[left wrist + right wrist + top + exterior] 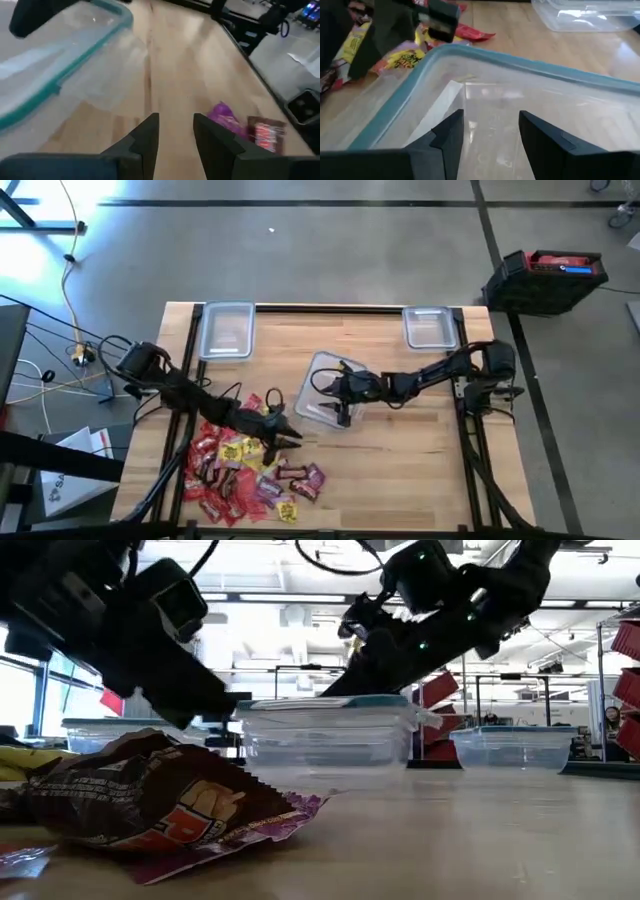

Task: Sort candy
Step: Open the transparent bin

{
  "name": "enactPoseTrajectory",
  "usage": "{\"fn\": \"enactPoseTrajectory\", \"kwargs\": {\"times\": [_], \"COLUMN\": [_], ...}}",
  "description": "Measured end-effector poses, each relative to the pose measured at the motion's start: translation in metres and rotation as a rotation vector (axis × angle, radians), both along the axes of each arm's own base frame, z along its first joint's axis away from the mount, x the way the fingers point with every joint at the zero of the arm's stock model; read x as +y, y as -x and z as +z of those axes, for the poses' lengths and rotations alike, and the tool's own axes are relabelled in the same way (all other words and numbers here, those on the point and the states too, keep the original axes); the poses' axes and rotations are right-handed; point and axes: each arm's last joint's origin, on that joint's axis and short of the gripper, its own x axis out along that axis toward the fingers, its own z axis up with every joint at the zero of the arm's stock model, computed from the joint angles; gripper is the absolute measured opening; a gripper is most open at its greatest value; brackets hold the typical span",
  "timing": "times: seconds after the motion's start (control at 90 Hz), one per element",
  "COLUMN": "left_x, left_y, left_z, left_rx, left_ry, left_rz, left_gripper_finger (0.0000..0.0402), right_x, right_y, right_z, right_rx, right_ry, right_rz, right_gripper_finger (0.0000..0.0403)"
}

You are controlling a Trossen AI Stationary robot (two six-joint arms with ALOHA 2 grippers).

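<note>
Pale wooden table (400,450) bears candy (245,470); left gripper (176,131) and right gripper (491,131) both spread.

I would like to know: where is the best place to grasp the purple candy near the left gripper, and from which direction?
Probably from straight above, fingers closing across its narrow middle. The purple candy lies flat on the table just ahead of the open left gripper, with bare wood on one side; a brown mini bar crowds the other.

Three clear containers (327,387) on the wooden table (400,450) — two at its far edge.
</note>
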Motion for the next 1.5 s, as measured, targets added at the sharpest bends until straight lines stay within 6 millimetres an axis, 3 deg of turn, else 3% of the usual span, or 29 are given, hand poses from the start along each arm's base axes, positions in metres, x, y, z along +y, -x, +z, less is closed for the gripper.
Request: {"fn": "enactPoseTrajectory", "kwargs": {"times": [0.178, 0.344, 0.478, 0.667, 0.867, 0.989, 1.089, 1.278, 1.5], "left_x": [0.023, 0.051, 0.064, 0.060, 0.030, 0.016, 0.015, 0.027, 0.044], "left_y": [0.018, 0.022, 0.011, -0.007, -0.029, -0.033, -0.027, 0.005, 0.037], "left_z": [0.022, 0.028, 0.018, 0.004, 0.011, 0.012, 0.021, 0.033, 0.013], "left_rx": [0.082, 0.131, 0.143, 0.047, -0.064, -0.028, 0.022, 0.188, 0.212], "left_ry": [-0.212, -0.350, -0.319, -0.219, -0.165, -0.173, -0.177, -0.284, -0.218], "left_rz": [0.141, 0.250, 0.203, 0.107, 0.002, -0.044, -0.019, 0.149, 0.247], "left_gripper_finger": [0.0106, 0.0106, 0.0106, 0.0106, 0.0106, 0.0106, 0.0106, 0.0106, 0.0106], "right_x": [0.013, 0.019, 0.018, 0.006, -0.007, -0.011, -0.009, 0.002, 0.002], "right_y": [0.022, 0.055, 0.064, 0.056, 0.048, 0.044, 0.041, 0.024, -0.006], "right_z": [0.039, 0.054, 0.047, 0.032, 0.030, 0.038, 0.041, 0.041, 0.004], "right_rx": [0.035, 0.213, 0.328, 0.357, 0.309, 0.236, 0.189, 0.020, -0.115], "right_ry": [-0.047, -0.130, -0.134, -0.080, 0.051, 0.082, 0.074, 0.025, -0.013], "right_rz": [-0.006, -0.127, -0.191, -0.243, -0.236, -0.237, -0.233, -0.233, -0.232], "right_gripper_finger": [0.0162, 0.0162, 0.0162, 0.0162, 0.0162, 0.0162, 0.0162, 0.0162, 0.0162]}}
